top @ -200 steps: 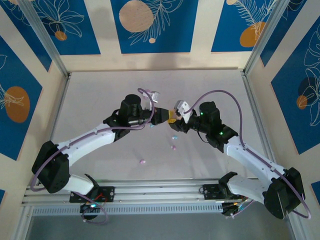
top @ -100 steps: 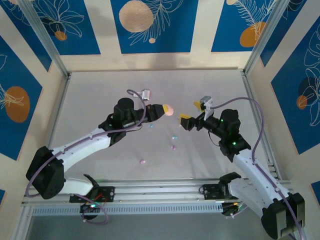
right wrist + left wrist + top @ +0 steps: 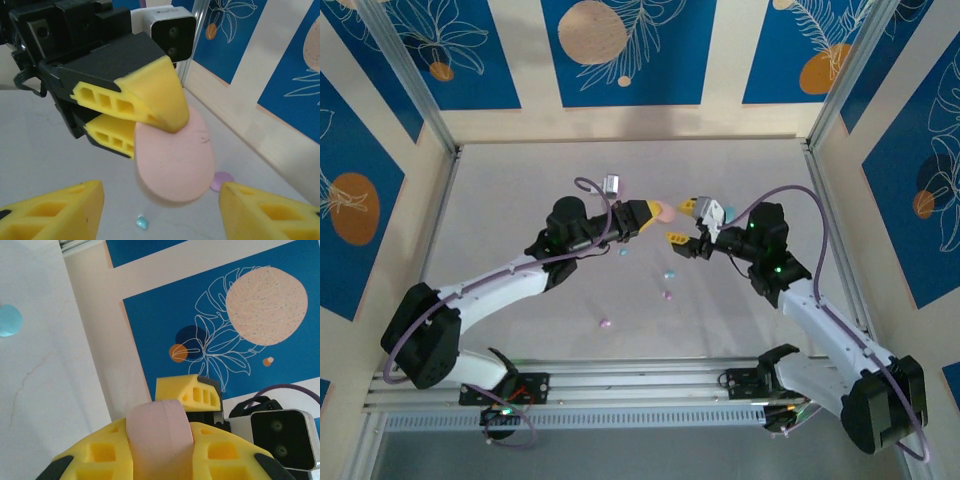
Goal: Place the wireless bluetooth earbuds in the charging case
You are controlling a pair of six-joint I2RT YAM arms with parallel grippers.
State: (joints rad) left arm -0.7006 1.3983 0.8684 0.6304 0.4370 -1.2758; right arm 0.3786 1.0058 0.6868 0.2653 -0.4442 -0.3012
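Top view. The left claw (image 3: 648,214) is raised over the middle of the table (image 3: 520,180) and clamped on a pink case (image 3: 661,212), which sticks out past its yellow fingertips toward the right arm. The right claw (image 3: 681,220) faces it, just beside the case, jaws spread apart with nothing between them. The earbuds lie loose on the table, none in a case:
- a light blue bud (image 3: 623,251) below the left claw
- a second light blue bud (image 3: 670,274) below the right claw
- a purple bud (image 3: 667,294) just nearer than that
- a pink bud (image 3: 605,323) nearest the arm bases, apart from the rest

Left wrist view. The left claw (image 3: 160,452) pinches the pink case (image 3: 159,425) edge-on between its two yellow fingers (image 3: 100,452). One yellow finger of the right claw (image 3: 187,392) sits just beyond the case. A light blue round thing (image 3: 9,320) lies on the table at the far left; I cannot tell what it is.

Right wrist view. The right claw (image 3: 161,200) is wide open, with its fingers (image 3: 55,210) at the two lower corners. The pink case (image 3: 175,160) hangs between and above them, touching neither. The left claw (image 3: 155,135) grips the case by its upper end. A light blue bud (image 3: 142,222) lies on the table below the case; I cannot tell which of the two it is. A small purple round thing (image 3: 221,181) shows on the table at the case's right edge.
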